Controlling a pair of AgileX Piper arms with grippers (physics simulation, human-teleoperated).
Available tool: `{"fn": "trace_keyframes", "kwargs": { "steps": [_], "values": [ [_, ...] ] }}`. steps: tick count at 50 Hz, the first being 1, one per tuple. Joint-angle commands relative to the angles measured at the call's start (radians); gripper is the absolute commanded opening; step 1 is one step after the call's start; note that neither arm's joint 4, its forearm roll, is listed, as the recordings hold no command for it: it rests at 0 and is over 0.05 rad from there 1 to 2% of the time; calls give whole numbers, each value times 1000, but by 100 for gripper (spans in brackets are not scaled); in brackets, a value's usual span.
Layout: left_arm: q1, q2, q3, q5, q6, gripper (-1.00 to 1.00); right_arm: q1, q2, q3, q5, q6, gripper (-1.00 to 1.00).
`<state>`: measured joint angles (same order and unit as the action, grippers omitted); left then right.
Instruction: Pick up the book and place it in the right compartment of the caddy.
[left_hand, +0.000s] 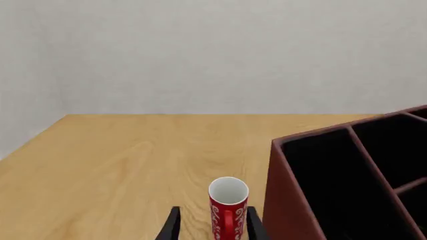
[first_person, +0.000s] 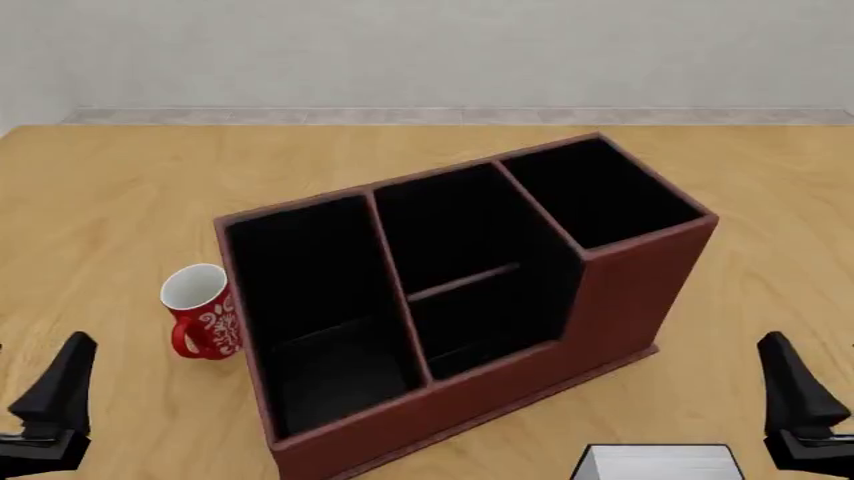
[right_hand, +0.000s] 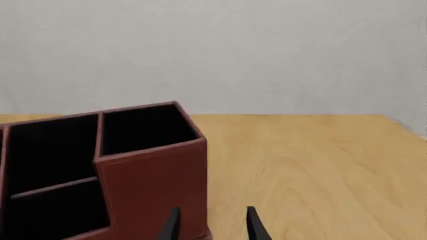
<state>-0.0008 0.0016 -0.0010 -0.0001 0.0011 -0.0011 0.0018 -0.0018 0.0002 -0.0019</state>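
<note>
The book (first_person: 658, 463) is cut off by the front view's bottom edge, showing only its white top.

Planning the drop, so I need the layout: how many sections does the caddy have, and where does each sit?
3. In the caddy: a long section at the left end near the red mug, a crossbar-split middle section, and the small tall-walled right compartment.

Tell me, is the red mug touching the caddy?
Apart. In the left wrist view, a strip of bare table shows between the mug and the left wall of the caddy.
</note>
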Motion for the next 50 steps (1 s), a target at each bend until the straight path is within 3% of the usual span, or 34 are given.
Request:
{"fn": "trace_keyframes", "kwargs": {
  "steps": [1, 13, 17, 25, 27, 33, 43, 49, 50],
  "values": [
    [-7, 11, -3, -2, 2, 100, -8, 0, -8, 0, -19, 100],
    [-7, 57, -5, -41, 22, 100, 6, 32, -45, 15, -56, 100],
    [-6, 69, -4, -48, 31, 100, 41, 119, -89, 27, -133, 100],
    [-5, 70, -1, -51, 36, 100, 63, 147, -221, 157, -193, 100],
    [-7, 66, -3, -48, 37, 100, 76, 198, -242, 175, -234, 100],
    [0, 70, -11, -50, 36, 100, 80, 219, -360, 301, -273, 100],
    [7, 85, -10, -72, 50, 100, 114, 354, -513, 468, -391, 100],
    [4, 87, -13, -74, 47, 100, 137, 407, -589, 553, -415, 100],
    [1, 89, -13, -74, 45, 100, 130, 406, -596, 566, -443, 100]
  ]
}}
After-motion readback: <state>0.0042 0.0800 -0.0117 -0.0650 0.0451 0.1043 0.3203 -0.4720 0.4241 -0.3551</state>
